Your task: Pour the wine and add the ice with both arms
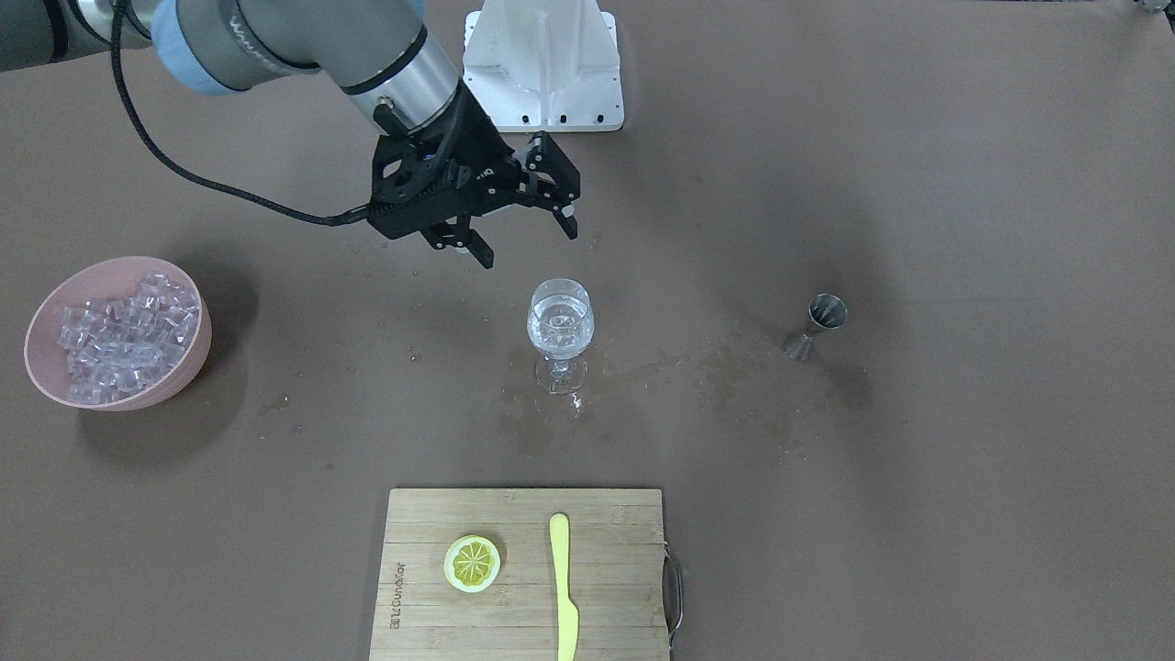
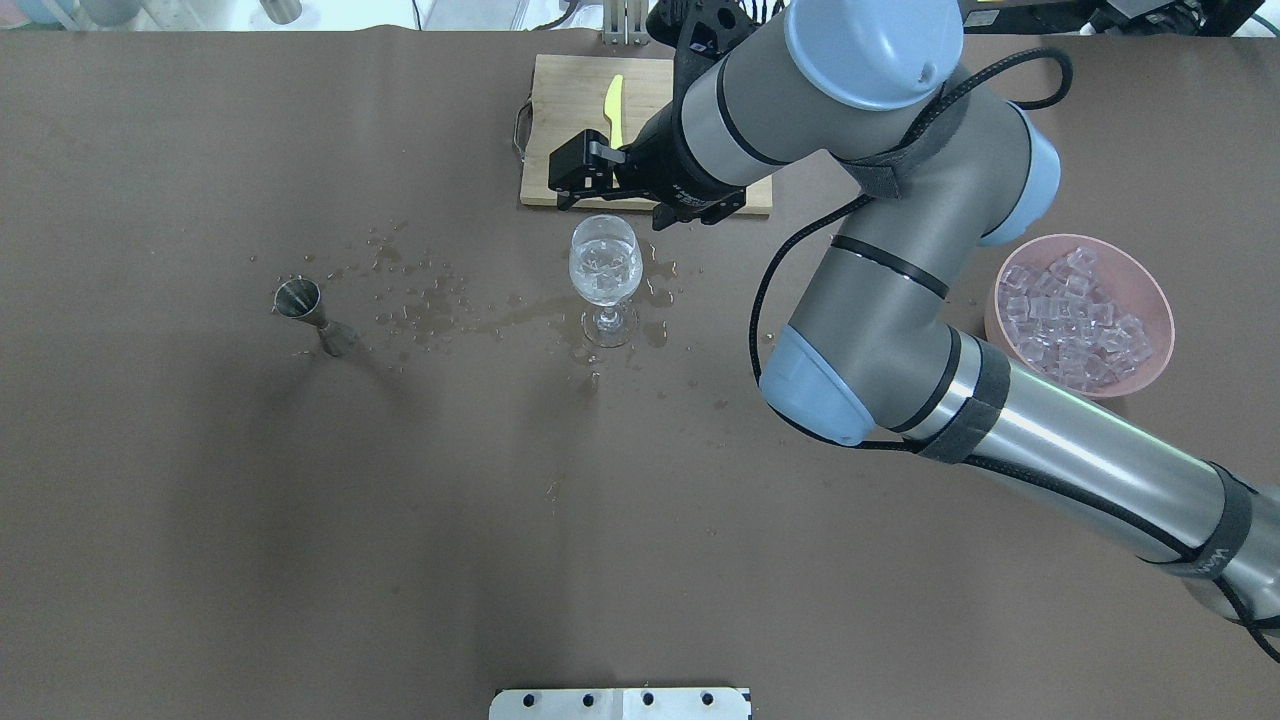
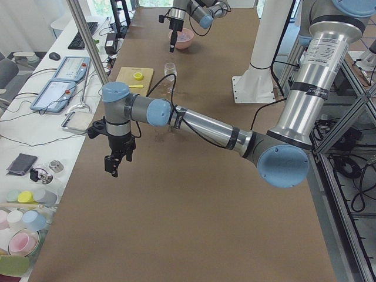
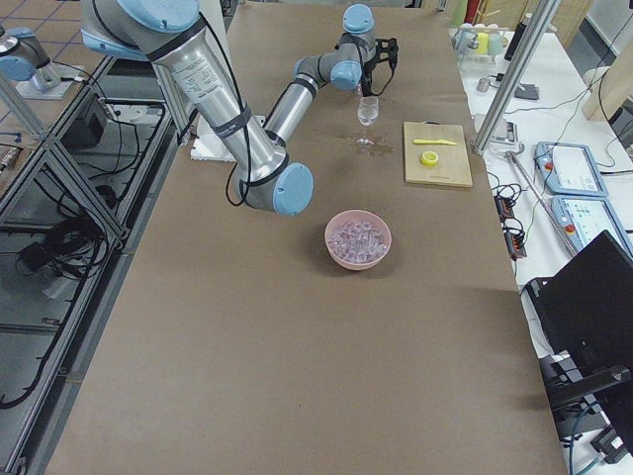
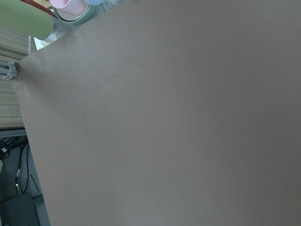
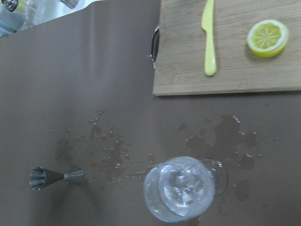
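A stemmed wine glass [image 1: 560, 321] stands mid-table, holding clear wine and a few ice cubes [image 6: 184, 188]. My right gripper [image 1: 525, 240] hovers just above and behind the glass, open with nothing between its fingers; from overhead the right gripper [image 2: 615, 205] sits beside the glass [image 2: 605, 270]. A pink bowl [image 1: 41, 367] full of ice [image 1: 124, 335] rests off to that arm's side. A steel jigger [image 1: 817, 323] stands upright on the other side. My left gripper [image 3: 114, 167] hangs over bare table near the end; it is open.
A wooden cutting board [image 1: 606, 588] at the operators' edge carries a lemon slice [image 1: 472, 563] and a yellow knife [image 1: 563, 588]. Spilled drops and wet patches [image 1: 716, 367] lie between glass and jigger. The white base block [image 1: 543, 64] sits at the robot's edge.
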Controlling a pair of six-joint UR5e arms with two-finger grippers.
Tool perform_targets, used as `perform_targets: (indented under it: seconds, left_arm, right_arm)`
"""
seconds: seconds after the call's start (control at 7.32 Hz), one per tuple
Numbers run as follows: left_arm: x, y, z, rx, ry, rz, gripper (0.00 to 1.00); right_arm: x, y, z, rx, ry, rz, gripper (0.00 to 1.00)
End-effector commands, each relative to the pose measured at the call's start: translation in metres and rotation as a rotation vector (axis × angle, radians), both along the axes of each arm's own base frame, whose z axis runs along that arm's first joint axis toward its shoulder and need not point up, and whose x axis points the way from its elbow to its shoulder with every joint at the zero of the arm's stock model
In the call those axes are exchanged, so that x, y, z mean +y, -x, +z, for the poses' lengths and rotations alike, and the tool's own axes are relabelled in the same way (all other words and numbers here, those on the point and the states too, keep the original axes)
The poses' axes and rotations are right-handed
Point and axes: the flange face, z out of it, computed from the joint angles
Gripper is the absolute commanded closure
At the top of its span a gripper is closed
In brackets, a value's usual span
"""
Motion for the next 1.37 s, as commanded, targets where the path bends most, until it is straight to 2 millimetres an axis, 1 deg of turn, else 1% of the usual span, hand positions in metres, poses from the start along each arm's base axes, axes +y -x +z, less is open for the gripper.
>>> perform_targets:
  seconds: [0.0,0.14,0.27,0.41,0.55,0.68,0.82,0.96,1.09,1.23]
  left_arm:
    - [0.010,0.005,0.014,0.023,-0.028,-0.034,0.01]
    - [0.013,0.004,0.020,0.037,0.003,-0.070,0.01]
    - [0.021,0.006,0.025,0.039,0.004,-0.068,0.01]
    - [0.029,0.006,0.022,0.058,-0.004,-0.061,0.01]
    - [0.039,0.002,0.031,0.098,0.022,-0.054,0.01]
    - [0.041,0.005,0.032,0.101,0.026,-0.061,0.01]
    - [0.041,0.008,0.039,0.097,0.047,-0.070,0.01]
    - [0.045,0.009,0.054,0.097,0.081,-0.072,0.01]
    - [0.056,0.014,0.069,0.118,0.107,-0.081,0.01]
    - [0.066,0.025,0.077,0.190,0.139,-0.100,0.01]
  right_arm:
    - [-0.022,-0.104,0.051,0.076,0.033,-0.039,0.00]
    - [-0.043,-0.159,0.116,0.145,0.007,-0.045,0.00]
    - [-0.056,-0.211,0.184,0.226,-0.015,-0.066,0.00]
    - [-0.070,-0.252,0.237,0.342,-0.042,-0.128,0.00]
    - [-0.079,-0.275,0.293,0.472,-0.033,-0.235,0.00]
    - [-0.092,-0.295,0.338,0.577,-0.020,-0.270,0.00]
    - [-0.113,-0.326,0.392,0.587,0.026,-0.285,0.00]
    - [-0.127,-0.350,0.442,0.577,0.015,-0.272,0.00]
    - [-0.121,-0.383,0.500,0.507,0.020,-0.258,0.00]
    - [-0.112,-0.417,0.530,0.448,0.027,-0.229,0.00]
